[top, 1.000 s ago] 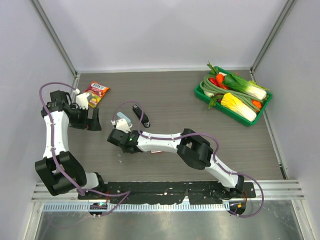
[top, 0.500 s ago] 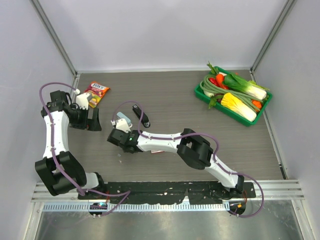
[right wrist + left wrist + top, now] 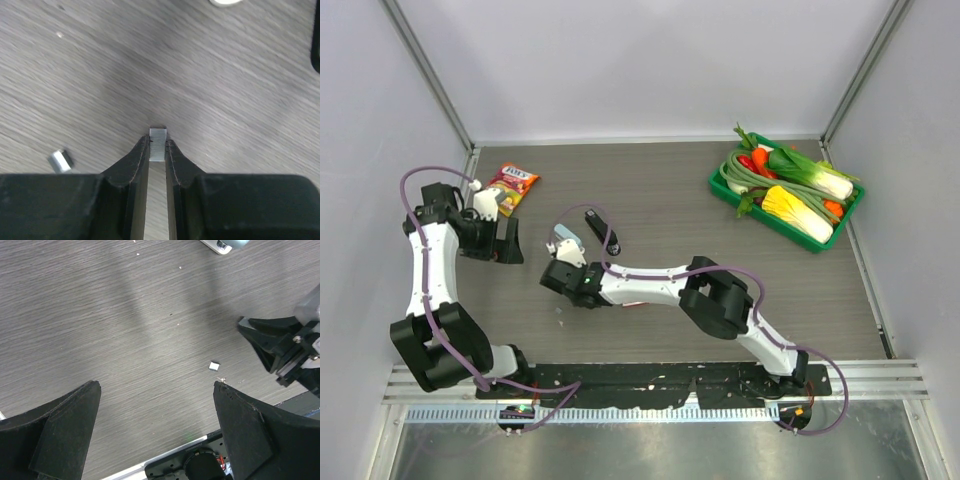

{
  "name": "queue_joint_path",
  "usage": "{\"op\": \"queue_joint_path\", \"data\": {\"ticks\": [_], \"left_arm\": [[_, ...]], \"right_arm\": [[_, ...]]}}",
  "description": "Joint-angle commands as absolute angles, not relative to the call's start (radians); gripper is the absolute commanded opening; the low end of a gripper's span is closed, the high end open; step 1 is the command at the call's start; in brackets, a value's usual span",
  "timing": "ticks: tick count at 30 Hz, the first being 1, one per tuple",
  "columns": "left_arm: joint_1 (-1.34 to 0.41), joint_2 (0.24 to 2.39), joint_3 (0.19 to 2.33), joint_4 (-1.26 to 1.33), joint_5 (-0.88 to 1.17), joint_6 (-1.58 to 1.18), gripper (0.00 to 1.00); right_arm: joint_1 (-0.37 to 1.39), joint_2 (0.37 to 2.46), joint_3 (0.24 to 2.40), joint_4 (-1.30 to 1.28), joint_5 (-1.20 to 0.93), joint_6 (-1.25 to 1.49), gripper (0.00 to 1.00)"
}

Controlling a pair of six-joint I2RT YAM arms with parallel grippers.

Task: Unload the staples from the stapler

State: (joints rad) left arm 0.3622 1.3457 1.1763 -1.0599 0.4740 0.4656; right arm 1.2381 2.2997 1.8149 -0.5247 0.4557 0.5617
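Top external: grey table [image 3: 670, 190], pale walls [image 3: 650, 60]; right end effector [image 3: 158, 146] pinches staples [image 3: 158, 136], left end effector [image 3: 155, 387] spread wide.

Table [image 3: 660, 190] with stapler [image 3: 563, 242], tray [image 3: 718, 184], snack packet [image 3: 513, 183]

Ribbed shiny metal staples [image 3: 158, 144], matt grey wood-grain table [image 3: 225, 75]

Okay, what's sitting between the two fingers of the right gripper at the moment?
A short strip of staples, clamped between the fingers of the right gripper, with its end poking just past their tips. The right wrist view shows this.
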Motion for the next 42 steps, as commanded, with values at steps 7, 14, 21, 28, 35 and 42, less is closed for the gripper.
{"op": "queue_joint_path", "data": {"ticks": [7,14,21,28,35,42], "left_arm": [[0.367,1.319,1.164,-1.051,0.514,0.477,0.99],[0.367,1.322,1.152,-1.04,0.525,0.468,0.99],[0.368,1.321,1.146,-1.038,0.541,0.462,0.99],[0.367,1.325,1.146,-1.046,0.552,0.466,0.99],[0.367,1.325,1.146,-1.051,0.557,0.468,0.99],[0.367,1.33,1.149,-1.052,0.558,0.469,0.99]], "right_arm": [[1.243,1.935,1.473,-0.534,0.514,0.597,0.09],[1.243,1.711,1.276,-0.592,0.54,0.653,0.09],[1.21,1.621,1.151,-0.644,0.538,0.678,0.09],[1.164,1.615,1.091,-0.623,0.506,0.66,0.08],[1.112,1.608,1.061,-0.584,0.457,0.627,0.08],[1.095,1.635,1.062,-0.561,0.419,0.592,0.08]]}}
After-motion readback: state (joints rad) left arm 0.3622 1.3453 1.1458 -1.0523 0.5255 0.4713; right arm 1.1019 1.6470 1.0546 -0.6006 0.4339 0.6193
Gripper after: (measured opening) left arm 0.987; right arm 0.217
